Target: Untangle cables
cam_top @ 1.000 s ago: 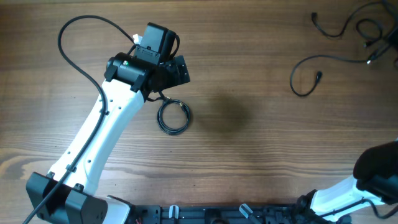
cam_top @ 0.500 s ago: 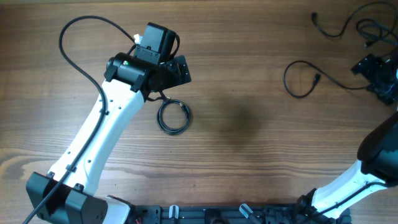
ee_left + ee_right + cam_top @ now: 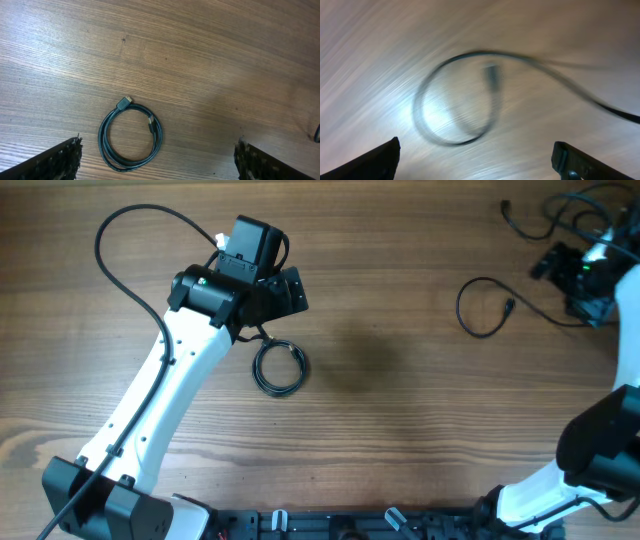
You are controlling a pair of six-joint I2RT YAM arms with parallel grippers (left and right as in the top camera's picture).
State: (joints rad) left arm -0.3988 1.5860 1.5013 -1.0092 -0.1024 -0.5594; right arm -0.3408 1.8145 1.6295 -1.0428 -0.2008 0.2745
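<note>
Right hand (image 3: 480,161) spread wide, empty, hovering over loose strand (image 3: 451,102): open loop, tail running off rightward toward tangled cords (image 3: 520,232). Left hand (image 3: 160,160) wide too, empty, nearer coiled cable (image 3: 131,139), directly below. Thin limp black rubbery-looking cords, small plugs; matte wood-grain bench (image 3: 210,45).

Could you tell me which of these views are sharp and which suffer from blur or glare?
Right wrist view: heavily blurred, the thin black looped cord streaked, with a bright glare patch on the wooden table. Left wrist view: sharp, the coiled black cable crisp. Overhead view: sharp, a faint shadow mid-table.
</note>
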